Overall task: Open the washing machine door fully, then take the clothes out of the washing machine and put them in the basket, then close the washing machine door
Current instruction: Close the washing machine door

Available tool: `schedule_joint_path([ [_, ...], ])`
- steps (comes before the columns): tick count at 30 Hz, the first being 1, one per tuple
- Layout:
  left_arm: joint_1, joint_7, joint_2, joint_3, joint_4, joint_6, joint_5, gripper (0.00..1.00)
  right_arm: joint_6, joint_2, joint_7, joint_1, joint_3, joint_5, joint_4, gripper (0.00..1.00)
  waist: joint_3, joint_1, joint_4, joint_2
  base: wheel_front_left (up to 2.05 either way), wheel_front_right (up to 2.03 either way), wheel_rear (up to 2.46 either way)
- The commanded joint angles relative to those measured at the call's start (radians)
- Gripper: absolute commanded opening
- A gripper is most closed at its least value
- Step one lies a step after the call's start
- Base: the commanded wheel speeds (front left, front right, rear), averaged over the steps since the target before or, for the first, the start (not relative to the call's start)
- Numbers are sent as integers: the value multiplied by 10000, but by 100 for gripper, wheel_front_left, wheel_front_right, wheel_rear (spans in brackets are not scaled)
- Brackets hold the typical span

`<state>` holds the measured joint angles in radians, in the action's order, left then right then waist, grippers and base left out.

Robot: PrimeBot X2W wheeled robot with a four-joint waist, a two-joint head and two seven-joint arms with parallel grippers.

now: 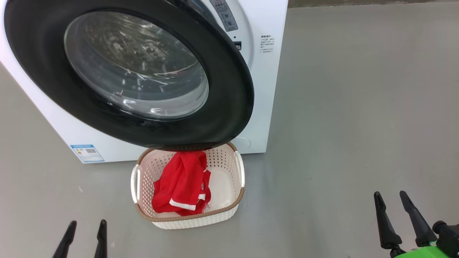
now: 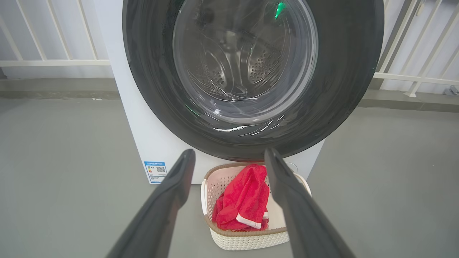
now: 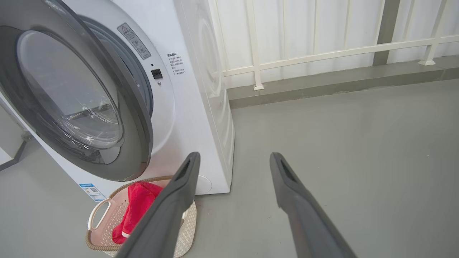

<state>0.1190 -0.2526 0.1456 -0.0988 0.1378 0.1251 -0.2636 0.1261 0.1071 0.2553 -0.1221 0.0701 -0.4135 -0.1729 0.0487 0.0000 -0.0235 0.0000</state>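
The washing machine point(image 1: 263, 89) is a white box, and its black-rimmed door point(image 1: 222, 82) with the glass bowl stands ajar, swung partly out over the basket. On the floor below it sits the cream basket point(image 1: 190, 218) holding red clothes point(image 1: 181, 186) with white trim. My left gripper point(image 1: 86, 225) is open at the lower left, empty, well short of the basket. My right gripper point(image 1: 391, 197) is open at the lower right, empty, over bare floor. Seen from the left wrist: door point(image 2: 344, 71), basket point(image 2: 247, 240), clothes point(image 2: 244, 200). From the right wrist: door point(image 3: 136, 143), basket point(image 3: 104, 243).
Grey floor point(image 1: 358, 107) stretches wide to the right of the machine. A white railing point(image 3: 322, 53) and a low kerb run behind the washer. A blue label sticker point(image 1: 88, 153) marks the machine's lower front.
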Motion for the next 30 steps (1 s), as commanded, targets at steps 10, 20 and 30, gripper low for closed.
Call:
schedule_joint_path([
  [10,-318,-91,-7,-295,-201,56,138,100,46,126,65,235,-136,-51,292,49,14,0,223,0,0,0,0],
  [20,-463,-91,-294,-86,-123,56,166,100,46,269,65,914,-902,-229,278,0,25,0,945,0,0,0,0],
  [30,-777,-91,-587,218,-64,56,92,100,46,226,65,2738,-1915,-310,-33,0,287,0,1790,0,0,0,0],
])
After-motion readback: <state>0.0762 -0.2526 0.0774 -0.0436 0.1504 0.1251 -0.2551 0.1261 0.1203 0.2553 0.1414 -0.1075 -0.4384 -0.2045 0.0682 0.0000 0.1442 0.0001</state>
